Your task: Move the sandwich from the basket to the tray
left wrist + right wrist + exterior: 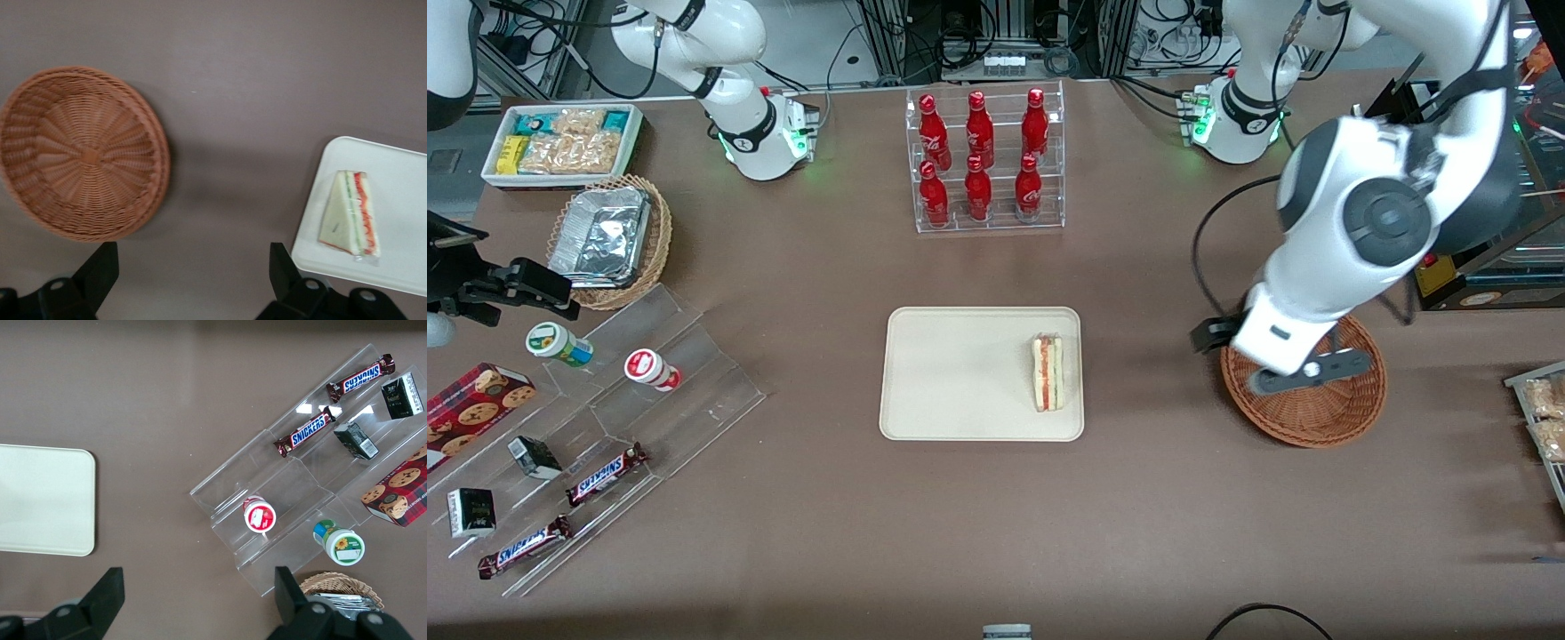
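Sandwich wedge of pale bread with red and green filling (1048,372) lies on the cream rectangular tray (960,373), close to its rim toward the working arm. Bare brown table (1156,480) separates tray from the round reddish-brown wicker basket (1316,418); above the bare table between them hangs the left gripper (193,280), fingers (100,270) spread apart, holding nothing.

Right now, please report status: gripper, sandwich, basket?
Gripper open, holding nothing, above the bare table between tray and basket. Sandwich on the tray, at its edge nearest the basket. Basket holds nothing. Nothing in the way.

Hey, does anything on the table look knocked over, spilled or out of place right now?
Nothing stands out. The sandwich lies on the tray, the basket is empty, and the open claw hangs above the bare table between them.
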`<action>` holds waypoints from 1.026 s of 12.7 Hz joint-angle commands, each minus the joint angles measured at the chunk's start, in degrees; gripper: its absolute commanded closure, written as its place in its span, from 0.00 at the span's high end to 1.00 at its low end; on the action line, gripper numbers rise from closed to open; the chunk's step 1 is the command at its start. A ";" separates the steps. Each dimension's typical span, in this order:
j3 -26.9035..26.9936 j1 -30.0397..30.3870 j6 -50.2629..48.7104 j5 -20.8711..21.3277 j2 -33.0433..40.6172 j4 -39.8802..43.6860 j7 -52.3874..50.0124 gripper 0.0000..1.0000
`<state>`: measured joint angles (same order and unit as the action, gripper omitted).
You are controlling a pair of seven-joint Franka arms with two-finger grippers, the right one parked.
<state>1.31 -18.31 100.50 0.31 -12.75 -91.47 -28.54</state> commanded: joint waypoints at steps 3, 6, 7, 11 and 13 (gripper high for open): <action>-0.87 8.18 -4.24 1.01 10.45 -7.23 11.89 1.00; -0.78 12.24 -7.16 1.01 14.67 -7.15 17.56 1.00; -0.52 12.24 -7.16 0.92 15.64 -6.80 17.38 1.00; -0.69 11.28 -7.08 1.10 17.14 -5.57 17.82 1.00; -0.87 11.36 -7.51 3.37 17.23 -5.13 18.17 1.00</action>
<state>0.56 -6.67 93.69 1.10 3.79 -96.70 -10.97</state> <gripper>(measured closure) 0.000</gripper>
